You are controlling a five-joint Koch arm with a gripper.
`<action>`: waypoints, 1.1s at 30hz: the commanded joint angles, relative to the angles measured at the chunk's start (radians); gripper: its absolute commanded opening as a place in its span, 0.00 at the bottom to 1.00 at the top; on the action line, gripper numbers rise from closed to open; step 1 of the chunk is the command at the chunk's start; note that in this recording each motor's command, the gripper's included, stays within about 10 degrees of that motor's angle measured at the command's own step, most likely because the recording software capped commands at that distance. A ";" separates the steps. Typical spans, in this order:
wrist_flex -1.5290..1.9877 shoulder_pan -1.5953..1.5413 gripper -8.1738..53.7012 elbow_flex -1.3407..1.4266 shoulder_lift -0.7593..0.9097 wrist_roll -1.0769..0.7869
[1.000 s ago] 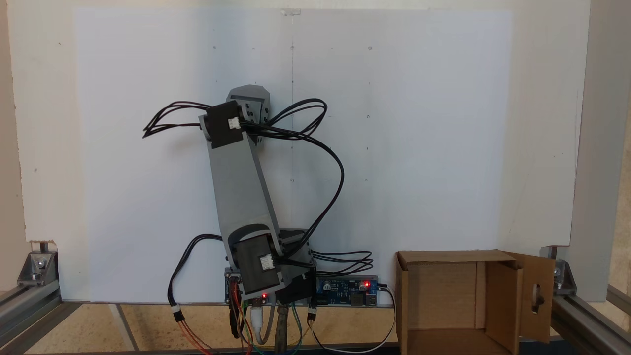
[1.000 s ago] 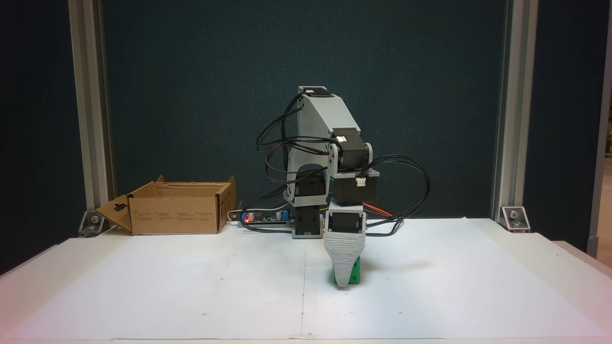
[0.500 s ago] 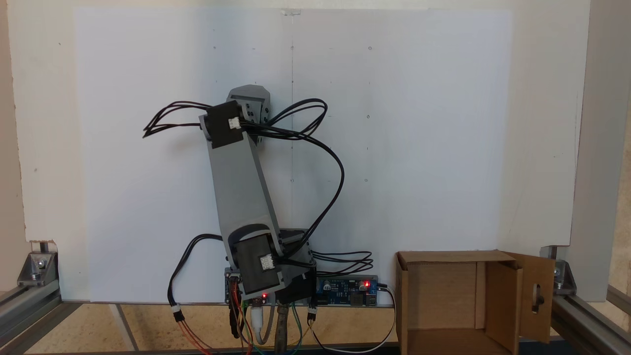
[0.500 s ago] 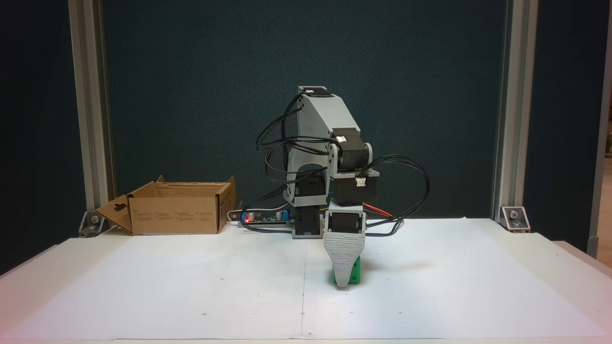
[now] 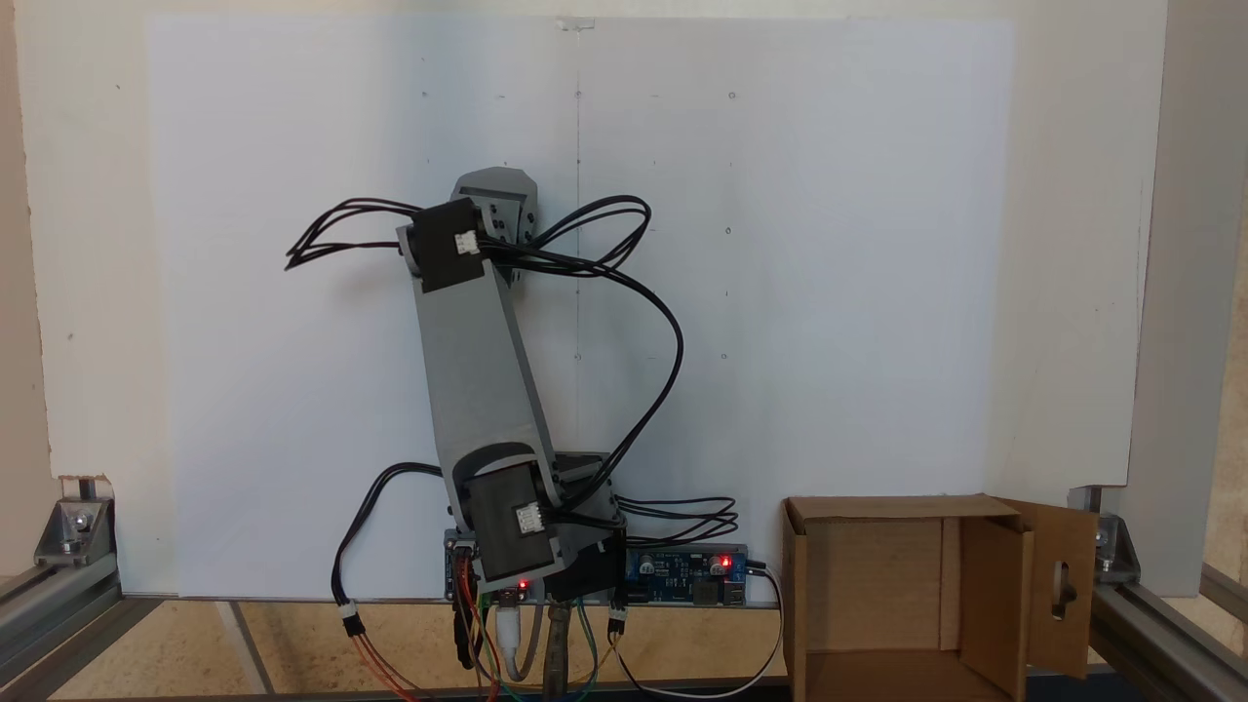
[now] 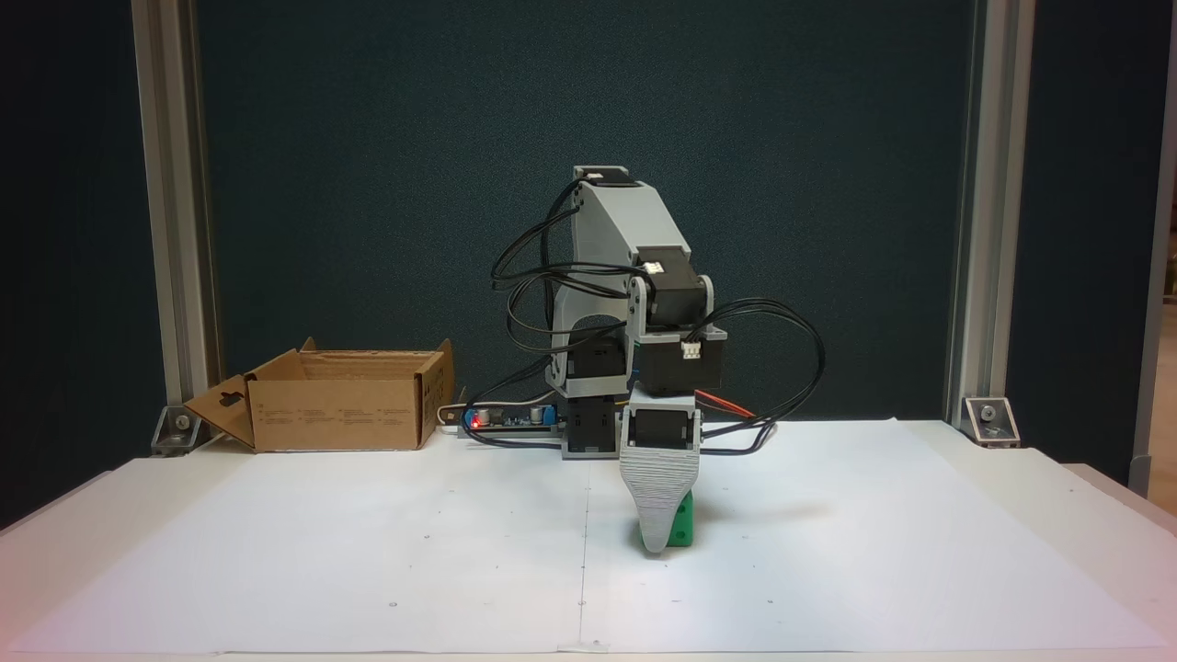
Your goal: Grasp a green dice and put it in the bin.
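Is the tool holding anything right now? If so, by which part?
Cannot be told. The tool is down at the green dice, but its near jaw hides the other, so a grip on the dice's sides isn't visible.

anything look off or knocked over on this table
Nothing stands out. The bin sits upright by the left post in a fixed view, flaps open. The green dice rests flat on the white paper, half hidden behind the pincer. Whether the pincer grips it cannot be told.
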 commanded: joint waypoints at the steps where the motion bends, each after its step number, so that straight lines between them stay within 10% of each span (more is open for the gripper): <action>1: 0.000 0.012 0.59 -0.015 0.002 -0.069; 7: 0.000 0.025 0.33 -0.015 0.002 -0.069; 33: 0.897 0.048 0.33 -0.859 0.181 -0.003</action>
